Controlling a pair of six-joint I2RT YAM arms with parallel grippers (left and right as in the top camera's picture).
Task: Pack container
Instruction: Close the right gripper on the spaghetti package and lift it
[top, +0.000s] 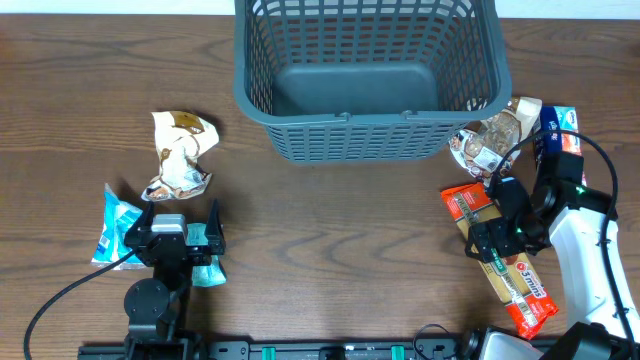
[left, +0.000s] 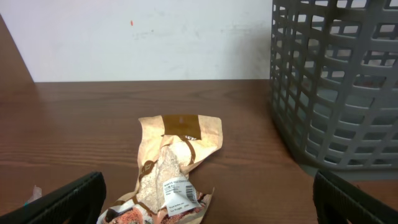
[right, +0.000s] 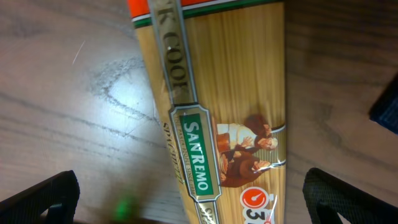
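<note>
The container (top: 345, 120) sits at the far middle of the table (top: 330, 230), upright and with nothing inside that I can see; in my left wrist view its lattice wall fills the right side. My left gripper (top: 180, 222) is near the front edge, jaws spread as wide as they go, gripping nothing. A crumpled tan snack packet (top: 180, 155) lies just ahead of it, between the fingers' line of sight but apart from them, and a light blue packet (top: 115, 225) lies just beside its left finger. My right gripper (right: 189, 196) is also fully spread and hangs over a long spaghetti packet (right: 217, 112), one finger to each side of it; I cannot tell whether they touch it, and it is not clamped. Another crumpled packet (top: 490, 140) lies against the container's right front corner
</note>
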